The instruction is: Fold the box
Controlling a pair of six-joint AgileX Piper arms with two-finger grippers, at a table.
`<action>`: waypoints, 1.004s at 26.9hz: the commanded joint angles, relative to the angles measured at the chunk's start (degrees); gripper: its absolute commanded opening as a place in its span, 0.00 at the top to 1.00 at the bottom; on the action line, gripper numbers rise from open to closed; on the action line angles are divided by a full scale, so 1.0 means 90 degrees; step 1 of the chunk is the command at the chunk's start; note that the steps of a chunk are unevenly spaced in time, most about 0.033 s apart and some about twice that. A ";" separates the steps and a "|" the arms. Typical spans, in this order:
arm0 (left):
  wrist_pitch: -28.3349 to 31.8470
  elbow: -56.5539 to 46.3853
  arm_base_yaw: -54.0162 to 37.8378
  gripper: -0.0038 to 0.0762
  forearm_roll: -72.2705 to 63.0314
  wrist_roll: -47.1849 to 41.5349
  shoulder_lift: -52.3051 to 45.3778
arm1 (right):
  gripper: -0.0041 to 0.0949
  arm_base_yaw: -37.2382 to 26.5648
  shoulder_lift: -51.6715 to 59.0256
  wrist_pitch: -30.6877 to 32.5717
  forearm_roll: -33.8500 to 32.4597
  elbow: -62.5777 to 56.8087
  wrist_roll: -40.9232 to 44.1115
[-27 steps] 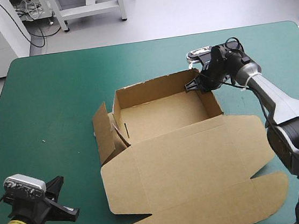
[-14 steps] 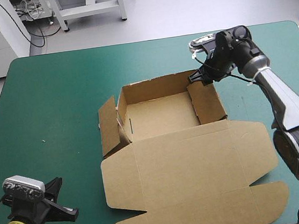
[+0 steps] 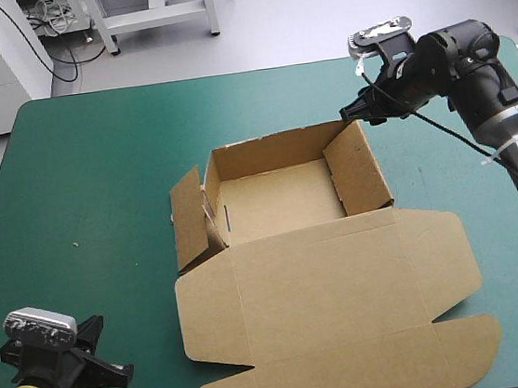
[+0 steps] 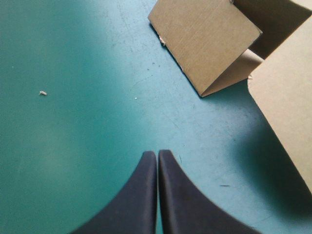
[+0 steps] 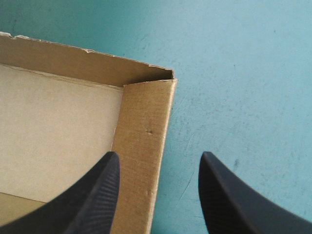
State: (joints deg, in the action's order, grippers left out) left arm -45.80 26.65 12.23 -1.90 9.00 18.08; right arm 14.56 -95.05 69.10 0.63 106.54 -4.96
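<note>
"Two risks, as I judge it. The box (image 3: pixel 324 271) sits in the middle of the bench (image 3: pixel 88 176), its far wall (image 3: pixel 273 150) and right wall (image 3: pixel 359 168) raised, its lid (image 3: pixel 341 334) flat toward the near edge. The right gripper (image 5: pixel 160 156) hangs spread over the far right corner, one finger above the tray, the other above bare bench. If it comes down carelessly, a finger could catch the right wall's top edge and fold it over, or shove the whole box."

"And the second?"

"The left flap (image 3: pixel 187 223) leans outward, untucked. Nothing holds it, so a nudge could drop it. The left gripper (image 4: pixel 157 155), fingers pressed together, is at the near left corner, well apart from the box, so it braces nothing."

"Room to move?"

"Plenty of open bench left of the box and beyond its far wall. The right side is tighter. The lid's end flap runs toward the near edge, which I cannot see — a pull that way might slide board off the bench."
</note>
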 commanded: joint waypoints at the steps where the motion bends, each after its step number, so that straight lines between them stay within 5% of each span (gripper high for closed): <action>1: 0.0322 0.0131 -0.0018 0.96 -0.0020 -0.0097 0.0058 | 0.49 -0.0049 0.0305 -0.0231 -0.0019 0.0130 0.0011; 15: 0.0451 -0.0007 -0.0018 0.96 -0.0160 -0.0097 0.0058 | 0.49 -0.0049 0.0114 -0.0755 0.0028 -0.1874 0.0037; 27: 0.0451 -0.0007 -0.0018 0.96 -0.0429 -0.0097 0.0058 | 0.52 -0.0049 -0.1098 -0.0743 0.0574 -0.1930 0.0081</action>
State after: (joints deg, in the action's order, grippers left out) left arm -45.64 25.08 12.23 -4.78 8.61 18.08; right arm 14.56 -106.91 62.43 5.36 87.82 -3.83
